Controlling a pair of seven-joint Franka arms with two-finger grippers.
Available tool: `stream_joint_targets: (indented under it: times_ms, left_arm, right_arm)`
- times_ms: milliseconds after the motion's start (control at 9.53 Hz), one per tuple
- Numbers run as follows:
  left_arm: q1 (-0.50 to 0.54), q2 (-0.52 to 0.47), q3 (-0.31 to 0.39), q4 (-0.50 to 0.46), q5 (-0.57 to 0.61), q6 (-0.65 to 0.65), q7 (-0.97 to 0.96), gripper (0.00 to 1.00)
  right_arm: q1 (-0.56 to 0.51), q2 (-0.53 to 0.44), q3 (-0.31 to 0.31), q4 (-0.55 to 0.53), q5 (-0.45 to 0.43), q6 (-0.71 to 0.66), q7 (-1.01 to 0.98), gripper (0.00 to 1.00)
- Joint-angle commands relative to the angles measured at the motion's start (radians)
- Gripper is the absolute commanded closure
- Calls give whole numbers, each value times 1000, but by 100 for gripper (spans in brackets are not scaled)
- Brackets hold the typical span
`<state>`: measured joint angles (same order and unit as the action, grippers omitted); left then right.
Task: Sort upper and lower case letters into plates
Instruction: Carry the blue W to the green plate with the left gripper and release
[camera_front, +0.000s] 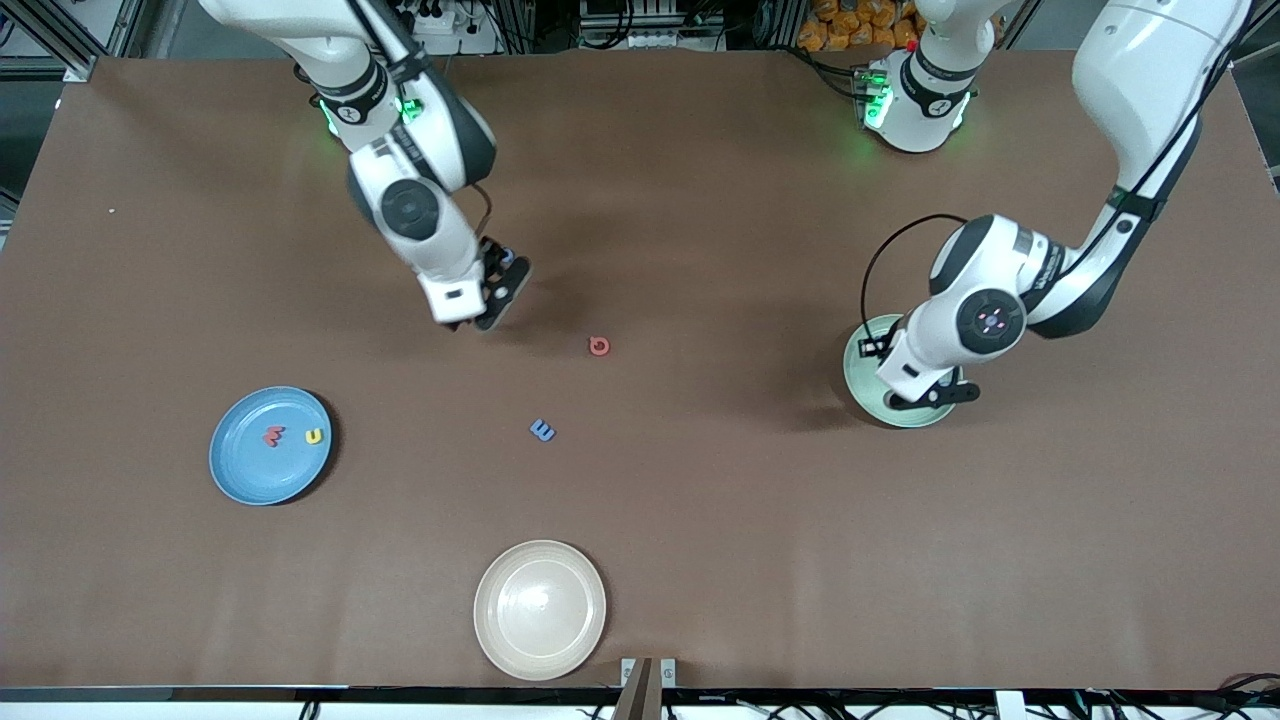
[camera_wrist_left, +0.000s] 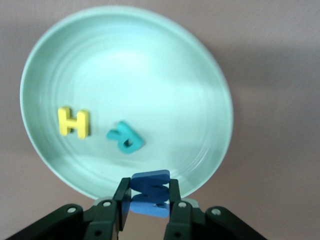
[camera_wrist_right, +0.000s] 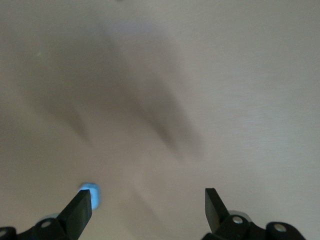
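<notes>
The left claw (camera_wrist_left: 146, 205) was clamped on a small blue letter (camera_wrist_left: 148, 192) and hung right over the edge of the mint green plate (camera_front: 858, 357) at the left arm's end of the tabletop (camera_front: 700, 560). Looked like it was lined up there to let the letter fall in with the others, since a yellow H (camera_wrist_left: 73, 122) and a teal R (camera_wrist_left: 125, 138) were already lying in that plate, a little apart from each other. So that one seemed to be the capitals plate.

The right claw (camera_wrist_right: 148, 206) was wide open with nothing in it, hanging over the tabletop toward the right arm's end, with a blue letter by one fingertip. My guess is it was free for the next pickup, because two letters were out loose in the middle: a salmon red one (camera_front: 599, 346) and a blue one (camera_front: 542, 430), the blue one nearer the front camera.

The sky blue plate (camera_front: 240, 470) sat at the right arm's end, with a red letter (camera_front: 273, 436) and a yellow letter (camera_front: 315, 435) side by side in it. Too small for me to read, but that'd presumably be the lowercase pile.

There was also a cream-white plate (camera_front: 500, 640) closest to the camera, with no letters in it. I'd say roughly halfway done.
</notes>
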<state>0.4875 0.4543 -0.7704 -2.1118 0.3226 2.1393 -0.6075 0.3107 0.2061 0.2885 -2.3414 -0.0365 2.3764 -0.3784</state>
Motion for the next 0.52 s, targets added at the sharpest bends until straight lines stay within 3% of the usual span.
stream_joint_targets:
  times_ms: [0, 210, 420]
  left_arm:
    - [68, -54, -63, -86, -5, 36, 11, 1]
    - [65, -48, -86, -76, -14, 36, -1, 0]
    - [5, -22, -99, -22, -19, 36, -117, 0]
  right_arm:
    - [-10, -31, 24, -105, -20, 55, 42, 0]
    - [-10, 4, 38, -189, -20, 194, 42, 0]
    - [22, 7, 38, -228, -22, 224, 77, 0]
